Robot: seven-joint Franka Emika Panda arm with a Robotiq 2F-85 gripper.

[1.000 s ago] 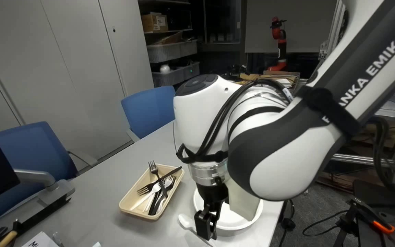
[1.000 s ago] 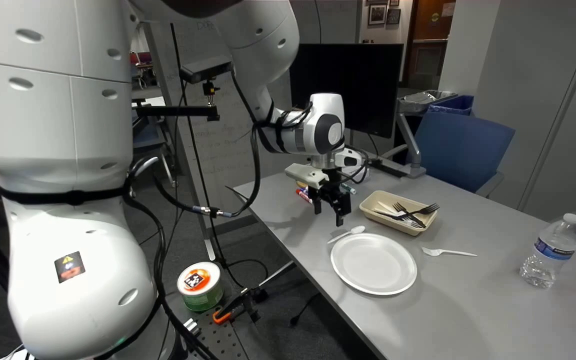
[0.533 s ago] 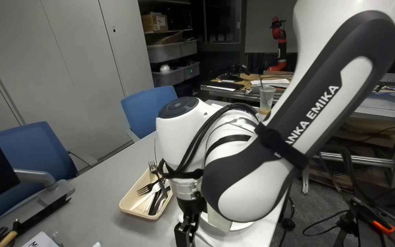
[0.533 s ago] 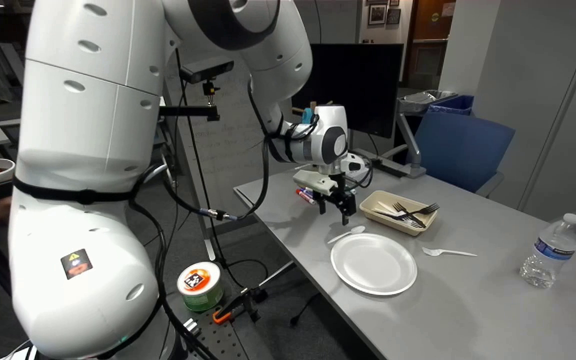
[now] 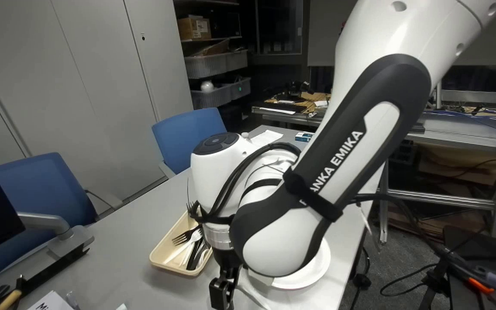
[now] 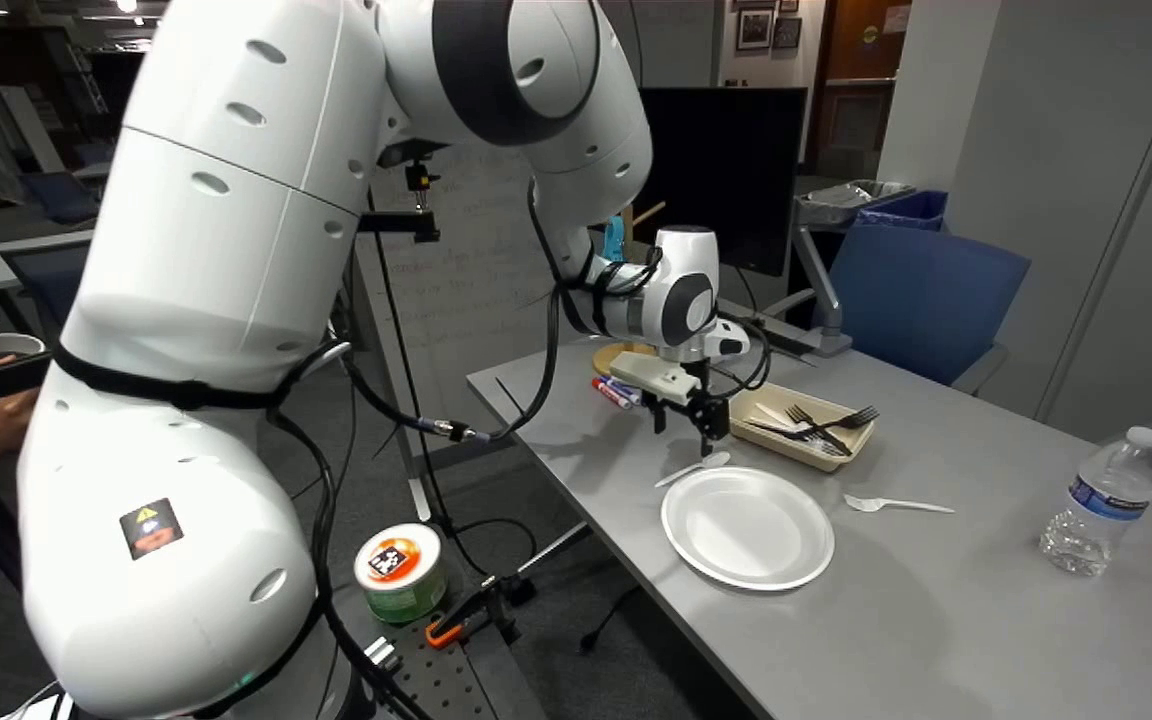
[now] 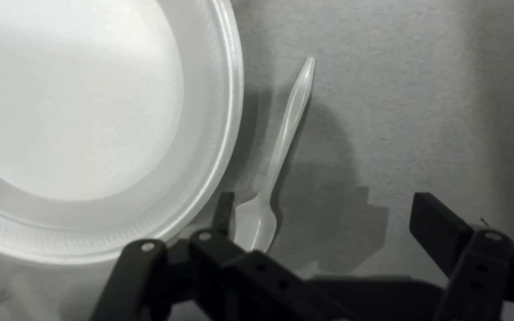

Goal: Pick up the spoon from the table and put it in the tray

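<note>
Jaws have neared the tray point(image 6: 784, 446); spoon point(image 7: 285, 136) lies diagonally, bowl toward tray.

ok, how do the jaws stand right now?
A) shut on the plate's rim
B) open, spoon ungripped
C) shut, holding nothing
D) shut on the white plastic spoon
B: the wrist view shows the jaws spread wide apart, with the white plastic spoon lying loose on the light grey tabletop beside the white plate.
</note>
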